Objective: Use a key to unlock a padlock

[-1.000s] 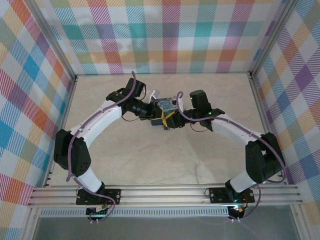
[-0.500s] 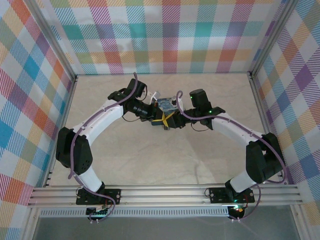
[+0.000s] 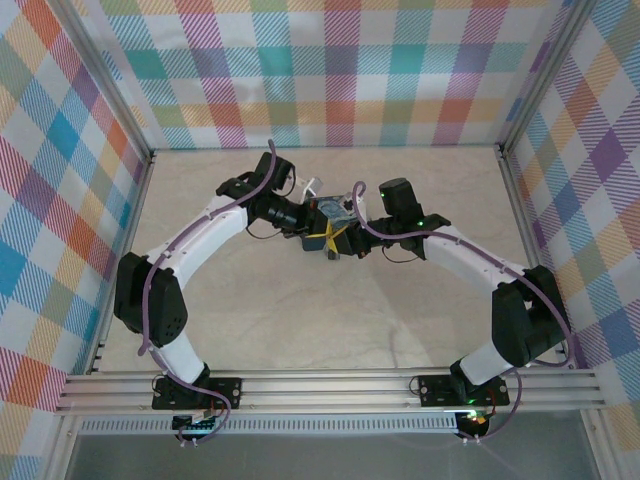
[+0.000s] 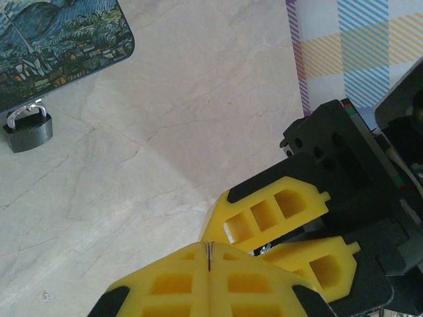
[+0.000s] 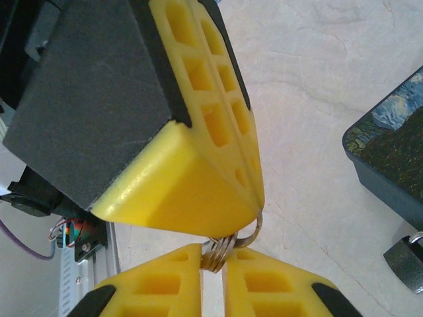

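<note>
The two grippers meet tip to tip over the middle of the table, left gripper [image 3: 322,238] against right gripper [image 3: 342,241]. My left gripper [image 4: 208,247] is shut on the key [image 4: 208,256], which shows as a thin metal edge pinched between the yellow pads. Its silvery key ring [image 5: 225,251] hangs below those fingers, and my right gripper [image 5: 213,259] is closing on it, with the pads on either side of the coils. The padlock [image 4: 28,129], dark with a thin silver shackle, lies on the table against the box's edge, apart from both grippers; it also appears as padlock [image 5: 406,261].
A blue swirly-painted box [image 3: 332,207] sits just beyond the grippers, seen as box [image 4: 59,39] and box [image 5: 390,142]. Plaid walls enclose the table on three sides. An aluminium rail [image 3: 320,390] runs along the near edge.
The right gripper's jaws have narrowed onto the key ring. The left wrist has shifted slightly toward the far side; the grippers stay together.
</note>
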Tool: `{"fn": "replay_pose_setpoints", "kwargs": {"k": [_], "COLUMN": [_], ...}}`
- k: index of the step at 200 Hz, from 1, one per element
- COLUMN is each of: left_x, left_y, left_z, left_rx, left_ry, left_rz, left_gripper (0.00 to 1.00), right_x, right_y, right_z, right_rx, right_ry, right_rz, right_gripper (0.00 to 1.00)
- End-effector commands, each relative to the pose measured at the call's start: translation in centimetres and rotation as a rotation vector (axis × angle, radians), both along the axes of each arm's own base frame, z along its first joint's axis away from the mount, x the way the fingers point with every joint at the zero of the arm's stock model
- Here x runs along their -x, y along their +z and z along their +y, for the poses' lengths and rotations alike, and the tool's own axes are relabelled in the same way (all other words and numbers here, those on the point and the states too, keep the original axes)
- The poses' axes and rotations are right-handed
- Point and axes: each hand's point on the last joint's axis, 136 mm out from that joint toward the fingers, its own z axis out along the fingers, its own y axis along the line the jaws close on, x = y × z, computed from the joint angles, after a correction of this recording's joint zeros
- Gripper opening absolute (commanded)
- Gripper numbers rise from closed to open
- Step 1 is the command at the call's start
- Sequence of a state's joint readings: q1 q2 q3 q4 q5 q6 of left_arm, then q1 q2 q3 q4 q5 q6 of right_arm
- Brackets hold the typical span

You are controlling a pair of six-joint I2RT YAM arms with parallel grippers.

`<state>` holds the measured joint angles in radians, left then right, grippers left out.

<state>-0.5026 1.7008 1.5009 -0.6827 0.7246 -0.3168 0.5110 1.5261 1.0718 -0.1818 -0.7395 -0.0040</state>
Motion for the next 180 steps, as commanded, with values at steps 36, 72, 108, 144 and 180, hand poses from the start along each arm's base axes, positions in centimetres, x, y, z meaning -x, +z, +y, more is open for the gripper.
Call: {"fn": "replay_pose_setpoints", "kwargs": {"k": [36,72,108,144,180], "left_x": [0.5,0.0,-0.3,-1.3,-2.1], "left_y": [0.2,0.2,-0.8,-0.3,-0.4], "left_z": [-0.6,-0.1,-0.2,1.1,2.8], "left_rx": [-0.006,-0.041,-0.055,-0.062,-0.04], "left_ry": [-0.035,-0.019,-0.007,0.06,0.144], "left_rz": [-0.001,-0.022,-0.004,-0.038,-0.041], "left_gripper": [0.01,0.14,0.24,0.49,0.56], "right_x": [-0.2,-0.2,-0.5,-0.5,-1.0], "right_y": [0.6,-0.2,-0.7,-1.8,-2.4], "right_z": [0.7,0.4,0.5,0.2,0.1], "right_rx": [-0.035,-0.022,-0.026,0.002,-0.002], "right_ry": [-0.009,-0.032,-0.054,-0.068,-0.1], "right_rz": [0.002,0.035,0.057,0.098,0.164], "right_gripper": [0.1,0.05,0.02,0.01,0.01]}}
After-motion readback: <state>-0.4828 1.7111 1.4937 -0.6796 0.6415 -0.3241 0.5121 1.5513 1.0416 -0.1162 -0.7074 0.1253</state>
